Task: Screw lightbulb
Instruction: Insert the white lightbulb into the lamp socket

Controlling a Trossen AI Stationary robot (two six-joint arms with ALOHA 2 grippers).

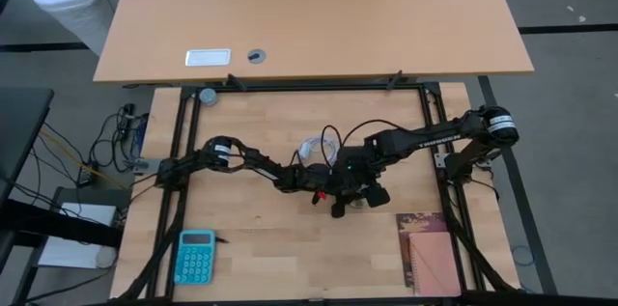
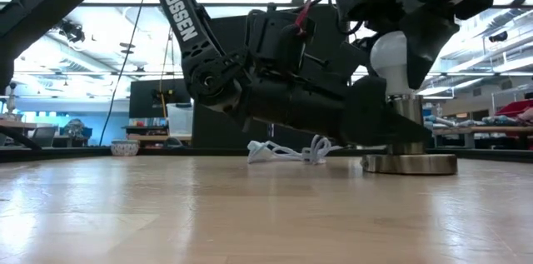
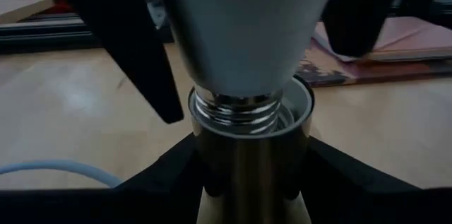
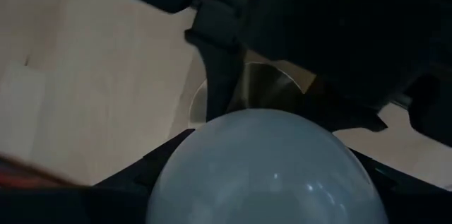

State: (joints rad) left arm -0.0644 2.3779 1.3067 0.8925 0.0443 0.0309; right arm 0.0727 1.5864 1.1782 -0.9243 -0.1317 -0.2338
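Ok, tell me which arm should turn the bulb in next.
Right. Its end effector grips the lightbulb from above, its threads at the socket mouth. The left end effector clamps the socket stem, steadying it.

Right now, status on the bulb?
Left gripper clamps socket stem. Right gripper holds lightbulb, threads entering socket. Nothing in the way.

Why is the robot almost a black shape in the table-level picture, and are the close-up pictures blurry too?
Low view: bright ceiling lights behind backlight the arms into near-silhouettes, though the lightbulb stays pale. Left wrist view: the bulb's white cone is soft, while its threads and the socket look sharper and catch reflections. Right wrist view: the globe fills the bottom, dim with small glints. High view: evenly lit.
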